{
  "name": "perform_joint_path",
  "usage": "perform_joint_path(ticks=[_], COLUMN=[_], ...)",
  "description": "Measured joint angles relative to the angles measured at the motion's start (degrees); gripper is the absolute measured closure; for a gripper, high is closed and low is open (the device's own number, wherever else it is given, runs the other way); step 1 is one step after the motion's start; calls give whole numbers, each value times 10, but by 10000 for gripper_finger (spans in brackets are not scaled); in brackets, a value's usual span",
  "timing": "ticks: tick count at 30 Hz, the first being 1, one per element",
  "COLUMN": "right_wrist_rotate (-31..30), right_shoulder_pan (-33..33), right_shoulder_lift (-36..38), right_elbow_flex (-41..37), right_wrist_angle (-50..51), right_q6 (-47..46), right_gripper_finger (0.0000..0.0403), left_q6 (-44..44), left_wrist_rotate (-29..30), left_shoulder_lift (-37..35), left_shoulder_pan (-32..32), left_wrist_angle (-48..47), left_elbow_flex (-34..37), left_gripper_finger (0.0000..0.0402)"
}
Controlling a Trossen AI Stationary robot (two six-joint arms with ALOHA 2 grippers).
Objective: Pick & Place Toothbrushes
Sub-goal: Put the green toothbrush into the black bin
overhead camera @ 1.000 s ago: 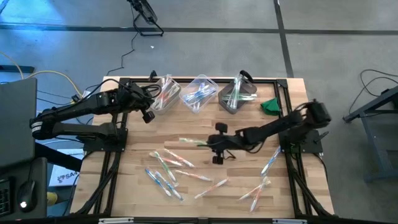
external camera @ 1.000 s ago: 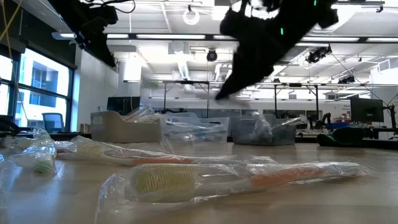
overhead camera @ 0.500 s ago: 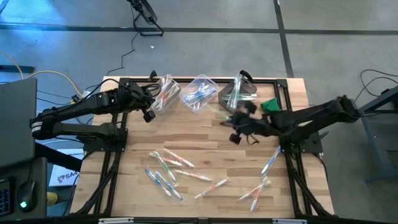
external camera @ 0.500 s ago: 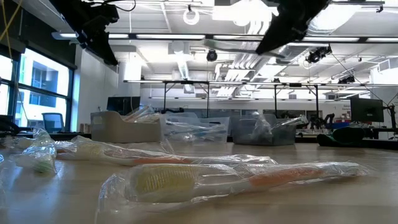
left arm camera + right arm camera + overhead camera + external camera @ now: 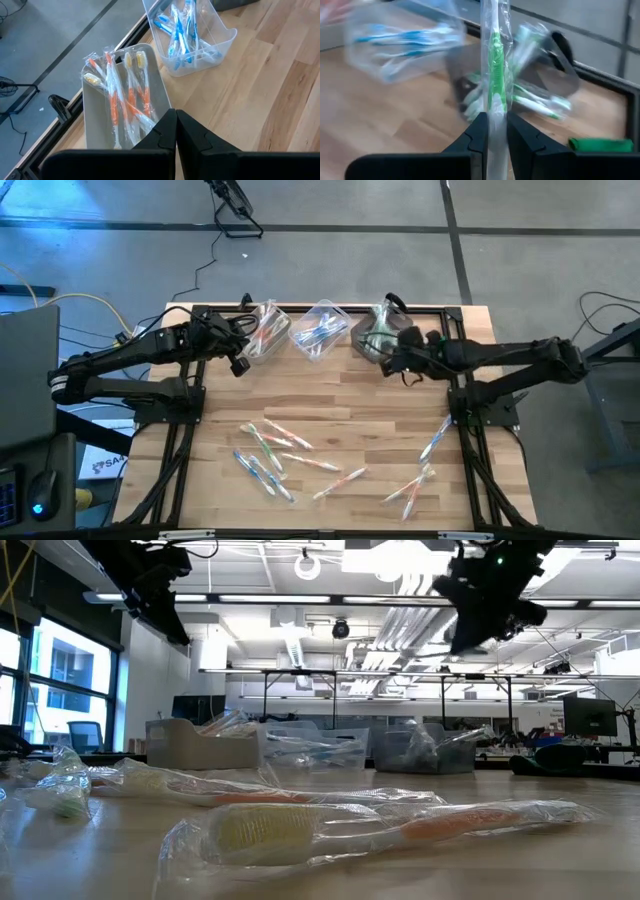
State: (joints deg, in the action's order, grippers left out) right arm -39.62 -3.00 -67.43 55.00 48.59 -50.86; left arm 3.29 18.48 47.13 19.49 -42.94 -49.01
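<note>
The right pincer is clamped on a green-handled toothbrush in its clear wrapper, the brush's long axis pointing straight out from the pincer toward the grey bin of green brushes at the far right of the surface. The bin lies just beyond it. The left pincer, shut and empty, waits above the orange-brush bin far left.

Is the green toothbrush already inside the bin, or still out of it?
Out. The green toothbrush is clamped in the right gripper, with the bin of green brushes ahead.
</note>
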Motion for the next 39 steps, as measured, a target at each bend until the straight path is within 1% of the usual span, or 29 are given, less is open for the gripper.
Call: perform_joint_path(ticks=[4,9,16,20,25,27,31,36,39], right_wrist_rotate=[-24,-50,-43,-36,-36,-37,-39,-56,-58], right_shoulder_pan=[-27,-51,-83,-99,-116,-121,-130,-132,-136], right_shoulder_lift=[-23,-54,-97,-114,-118,-118,-118,-118,-118], right_elbow_flex=[0,0,-8,-49,-121,-149,-197,-243,-253], right_wrist_angle=[0,-52,-102,-195,-361,-409,-484,-579,-600], right_q6=[-33,-31,-58,-51,-44,-44,-58,-63,-63], right_gripper_finger=[363,363,363,363,363,363,363,363,363], left_q6=[0,0,0,0,0,0,0,0,0], left_wrist_rotate=[0,0,0,0,0,0,0,0,0], left_shoulder_lift=[0,0,0,0,0,0,0,0,0], left_shoulder_pan=[0,0,0,0,0,0,0,0,0], left_wrist_angle=[0,0,0,0,0,-1,-1,-1,-1], left_elbow_flex=[0,0,0,0,0,0,0,0,0], left_gripper_finger=[400,400,400,400,400,400,400,400,400])
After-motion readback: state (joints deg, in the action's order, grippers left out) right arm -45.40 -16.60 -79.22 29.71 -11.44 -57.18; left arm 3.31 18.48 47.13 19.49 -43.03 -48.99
